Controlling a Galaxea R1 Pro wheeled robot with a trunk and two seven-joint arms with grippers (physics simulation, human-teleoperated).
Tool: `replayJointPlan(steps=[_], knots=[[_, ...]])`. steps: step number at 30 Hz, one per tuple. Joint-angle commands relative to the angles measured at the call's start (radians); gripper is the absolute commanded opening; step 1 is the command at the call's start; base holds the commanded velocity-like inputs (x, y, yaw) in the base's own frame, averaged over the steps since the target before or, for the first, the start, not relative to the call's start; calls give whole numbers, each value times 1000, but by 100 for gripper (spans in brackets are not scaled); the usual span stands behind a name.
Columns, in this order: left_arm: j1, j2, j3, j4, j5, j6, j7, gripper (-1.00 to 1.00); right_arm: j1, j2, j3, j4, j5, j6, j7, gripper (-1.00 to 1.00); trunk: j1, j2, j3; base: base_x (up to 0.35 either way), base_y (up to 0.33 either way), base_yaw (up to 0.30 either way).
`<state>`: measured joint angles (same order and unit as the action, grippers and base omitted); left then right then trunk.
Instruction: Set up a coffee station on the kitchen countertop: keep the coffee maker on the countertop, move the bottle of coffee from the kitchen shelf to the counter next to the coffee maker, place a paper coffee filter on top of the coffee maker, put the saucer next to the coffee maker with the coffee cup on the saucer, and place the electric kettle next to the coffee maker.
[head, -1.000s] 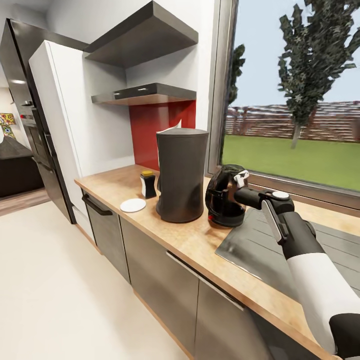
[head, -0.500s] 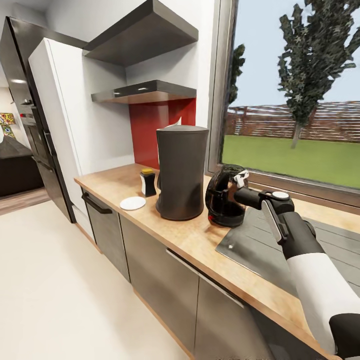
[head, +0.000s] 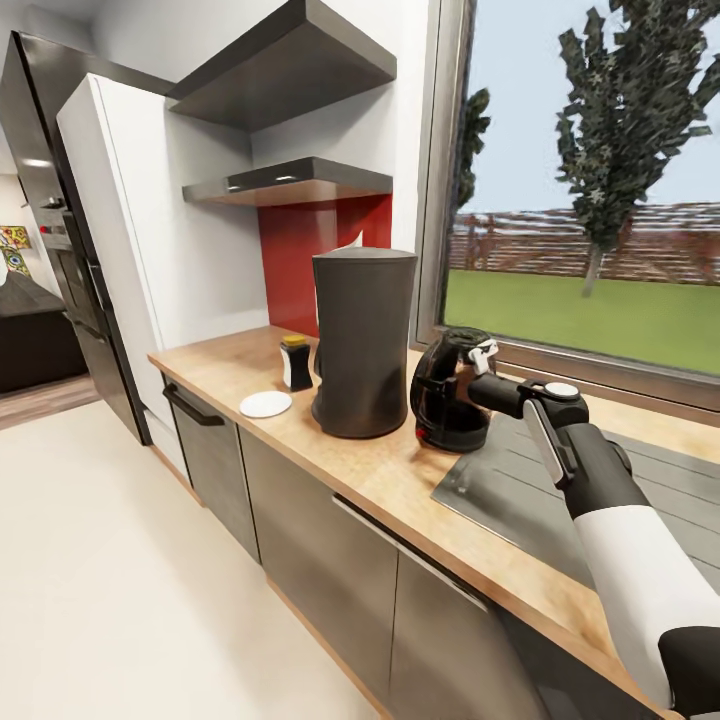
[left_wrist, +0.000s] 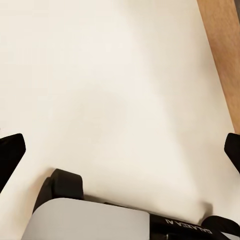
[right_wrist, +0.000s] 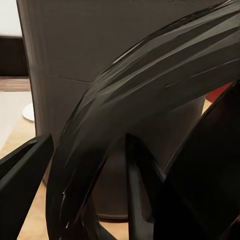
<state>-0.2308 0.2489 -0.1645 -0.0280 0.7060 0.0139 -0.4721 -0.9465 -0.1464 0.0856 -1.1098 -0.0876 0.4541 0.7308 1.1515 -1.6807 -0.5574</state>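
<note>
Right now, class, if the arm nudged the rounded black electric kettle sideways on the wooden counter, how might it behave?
The rounded black electric kettle looks rigid, so it should hold its shape. Its squat body and broad base suggest it would probably slide rather than tip. The right gripper sits high at the handle, so a push from there could rock it slightly.

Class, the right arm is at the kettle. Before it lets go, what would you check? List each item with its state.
1. Electric kettle on the countertop, beside the coffee maker: ok.
2. Right gripper at the kettle's handle: ok; grip state: cannot tell.
3. Kettle touching the coffee maker: cannot tell.
4. Bottle of coffee beside the maker: ok.
5. Cup on saucer: not ok.
</note>
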Motion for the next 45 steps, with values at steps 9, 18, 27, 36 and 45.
replayJointPlan(steps=[9,18,27,36,45], knots=[[-1,0,-8,0,10,2,-3,100,0,1,2,1,-1,14,-1,-100,15,-28,-14,0,0,0],[-1,1,-9,0,10,2,-3,100,0,1,2,1,-1,14,-1,-100,15,-28,-14,0,0,0],[-1,0,-8,0,10,2,-3,100,0,1,2,1,-1,14,-1,100,15,-28,-14,0,0,0],[-1,0,-8,0,10,3,-3,100,0,1,2,1,-1,14,-1,100,15,-28,-14,0,0,0],[-1,1,-8,0,10,3,-3,100,0,1,2,1,-1,14,-1,100,15,-28,-14,0,0,0]])
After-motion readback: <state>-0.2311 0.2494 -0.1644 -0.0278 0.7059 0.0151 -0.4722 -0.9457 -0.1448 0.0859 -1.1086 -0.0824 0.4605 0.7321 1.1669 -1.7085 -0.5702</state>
